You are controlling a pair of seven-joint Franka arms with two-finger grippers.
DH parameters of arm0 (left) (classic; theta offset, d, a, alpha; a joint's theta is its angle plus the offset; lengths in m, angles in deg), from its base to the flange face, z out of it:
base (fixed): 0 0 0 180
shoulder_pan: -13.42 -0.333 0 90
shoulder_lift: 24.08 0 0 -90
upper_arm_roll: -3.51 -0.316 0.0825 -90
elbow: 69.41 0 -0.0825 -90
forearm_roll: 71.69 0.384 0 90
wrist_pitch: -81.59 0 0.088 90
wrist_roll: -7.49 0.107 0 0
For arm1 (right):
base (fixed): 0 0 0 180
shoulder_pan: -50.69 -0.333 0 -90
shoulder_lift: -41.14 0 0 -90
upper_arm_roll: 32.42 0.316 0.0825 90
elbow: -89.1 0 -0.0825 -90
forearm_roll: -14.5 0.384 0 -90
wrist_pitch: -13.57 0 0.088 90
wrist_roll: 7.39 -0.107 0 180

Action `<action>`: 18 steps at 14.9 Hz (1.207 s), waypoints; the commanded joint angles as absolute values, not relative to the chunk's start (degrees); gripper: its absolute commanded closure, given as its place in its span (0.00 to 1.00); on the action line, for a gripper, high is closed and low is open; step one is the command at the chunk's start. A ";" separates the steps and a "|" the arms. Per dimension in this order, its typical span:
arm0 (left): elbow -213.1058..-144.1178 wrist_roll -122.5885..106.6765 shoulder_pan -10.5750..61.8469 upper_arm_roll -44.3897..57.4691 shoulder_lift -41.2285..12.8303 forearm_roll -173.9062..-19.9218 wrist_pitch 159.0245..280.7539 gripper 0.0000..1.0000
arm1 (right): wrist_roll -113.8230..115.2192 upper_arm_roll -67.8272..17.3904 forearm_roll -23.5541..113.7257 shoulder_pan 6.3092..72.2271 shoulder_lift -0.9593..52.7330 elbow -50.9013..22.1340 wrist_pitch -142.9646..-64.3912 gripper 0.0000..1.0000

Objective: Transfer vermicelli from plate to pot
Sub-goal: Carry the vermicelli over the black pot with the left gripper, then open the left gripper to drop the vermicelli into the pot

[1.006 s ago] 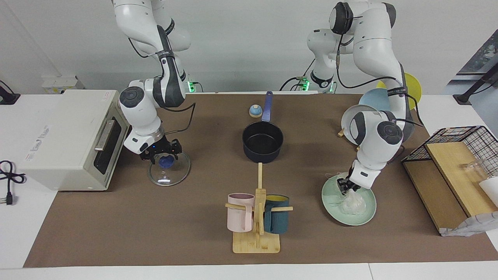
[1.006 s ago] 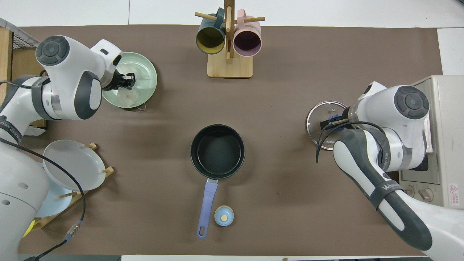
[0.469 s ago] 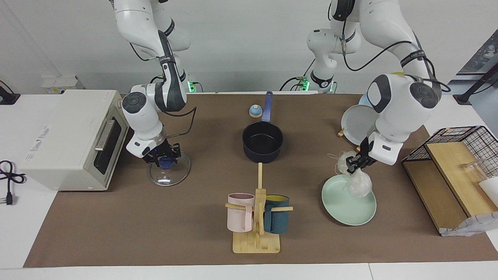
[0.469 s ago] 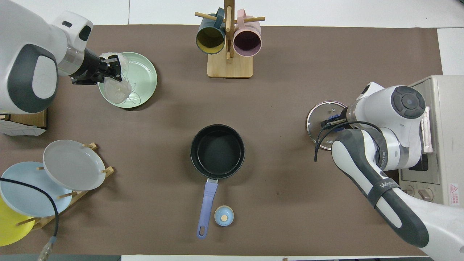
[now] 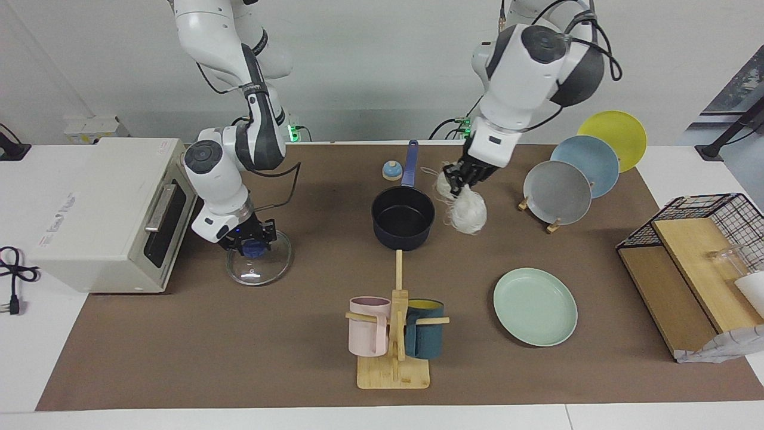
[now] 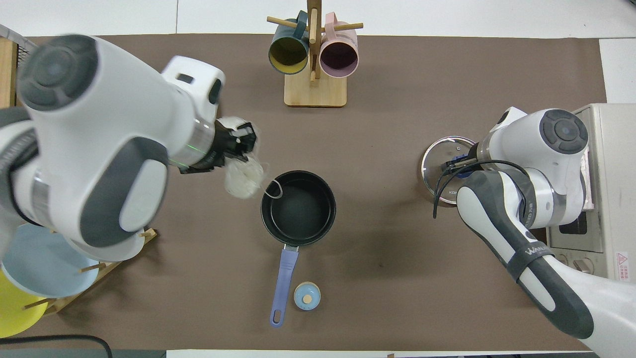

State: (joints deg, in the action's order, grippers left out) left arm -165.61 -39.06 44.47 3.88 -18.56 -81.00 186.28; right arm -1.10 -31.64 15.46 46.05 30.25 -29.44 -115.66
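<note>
Currently the vermicelli (image 5: pixel 464 210) hangs in the air from the left gripper (image 5: pixel 462 175), fingers pinched on the top of the clump, a few loose strands trailing. In the overhead view the bundle (image 6: pixel 242 178) sits just off the pot (image 6: pixel 298 208) rim at about 10 o'clock, one strand already curling over the rim. So the pot mouth lies toward 4 o'clock from the gripper in that view; my read is that the load needs a short shift that way before release, or it drops onto the table mat beside the pot. Pot handle (image 6: pixel 283 278) points to 6 o'clock, toward the robots, clear of the approach.

Mint-green plate (image 5: pixel 535 306) looks bare, so this appears to be the whole load.

Left arm is plainly the one on the job. Right gripper (image 5: pixel 253 239) is down at the knob of the glass lid (image 5: pixel 259 258), in front of the toaster oven (image 5: pixel 107 212); whether it grips the knob I cannot tell.

Counts: one pot, one lid, one mint plate, three racked plates (image 5: pixel 588 170) (grey, light blue, yellow), two mugs (image 5: pixel 397 334) on the wooden stand, one small blue bell (image 5: pixel 391 171).
</note>
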 commanded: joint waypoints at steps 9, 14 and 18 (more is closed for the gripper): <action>-186.57 -44.46 57.10 2.63 -16.80 -82.85 209.64 1.00 | -1.58 -29.43 15.99 46.48 32.70 -11.01 -88.57 0.75; -187.97 -42.00 56.48 2.55 -12.93 -82.85 215.70 1.00 | -8.26 -25.05 15.99 46.56 33.58 -9.77 -86.01 0.78; -188.77 -35.68 54.56 2.55 -13.01 -82.85 215.54 0.82 | -11.08 -23.46 15.99 46.56 33.49 -9.33 -86.10 0.80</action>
State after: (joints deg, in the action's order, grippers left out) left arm -187.50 -39.99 56.11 2.62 -11.85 -81.65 214.86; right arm -9.64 -24.72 15.49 45.79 33.15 -10.33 -87.26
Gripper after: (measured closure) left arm 0.771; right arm 0.330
